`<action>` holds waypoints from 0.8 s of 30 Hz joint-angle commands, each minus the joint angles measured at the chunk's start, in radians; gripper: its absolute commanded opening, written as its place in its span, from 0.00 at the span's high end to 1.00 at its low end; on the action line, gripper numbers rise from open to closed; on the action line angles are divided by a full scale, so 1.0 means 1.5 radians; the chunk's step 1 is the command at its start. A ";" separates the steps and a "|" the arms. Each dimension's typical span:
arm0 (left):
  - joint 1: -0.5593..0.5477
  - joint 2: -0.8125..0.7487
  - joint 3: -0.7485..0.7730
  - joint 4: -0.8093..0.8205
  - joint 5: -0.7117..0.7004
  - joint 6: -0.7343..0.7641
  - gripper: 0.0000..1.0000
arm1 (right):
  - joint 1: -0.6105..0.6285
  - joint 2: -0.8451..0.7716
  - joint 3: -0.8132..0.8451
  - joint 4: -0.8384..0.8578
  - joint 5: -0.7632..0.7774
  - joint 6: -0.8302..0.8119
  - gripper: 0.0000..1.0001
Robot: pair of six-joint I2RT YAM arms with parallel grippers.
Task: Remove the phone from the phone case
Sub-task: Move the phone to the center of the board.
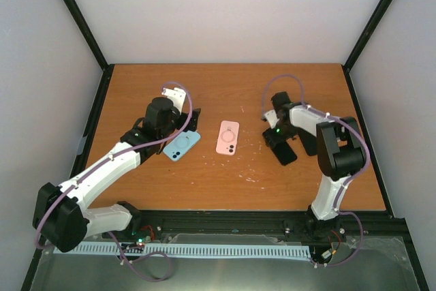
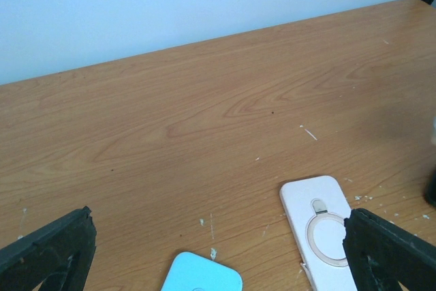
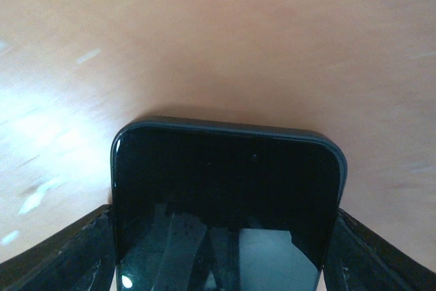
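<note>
The black phone sat right of the tabletop's centre, about midway between the far and near edges, screen up. The right gripper clasped it, one finger pressed against each long side. Its long axis ran diagonally, and the free short end pointed toward the near edge, angled slightly toward the near right corner. Whether that end rested on the wood or hung just above it could not be told; a soft shadow lay beyond it. Near the tabletop's centre lay the pink phone case, flat, back up with its ring mark showing. Its long axis ran almost straight from far edge to near edge, with the dark camera openings at the near end. Just left of it, well apart from the black phone, lay the light blue phone case, flat and skewed, its long axis running from the near left toward the far right. The left gripper hung over that case's far end, fingers spread wide and grasping nothing.
</note>
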 commanded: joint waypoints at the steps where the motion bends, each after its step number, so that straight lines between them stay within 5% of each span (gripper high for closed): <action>1: 0.006 -0.025 0.004 0.019 0.029 0.015 0.01 | -0.103 0.103 0.069 0.013 0.021 0.045 0.40; 7: 0.005 -0.041 0.000 0.017 0.041 0.018 0.01 | -0.172 0.162 0.127 -0.037 0.005 0.149 0.31; 13: 0.006 -0.046 -0.001 0.020 0.049 0.018 0.01 | -0.172 0.131 0.096 -0.076 -0.094 0.183 0.21; 24: 0.006 -0.022 -0.002 0.020 0.044 0.006 0.01 | -0.200 -0.005 0.117 -0.101 -0.093 0.175 0.14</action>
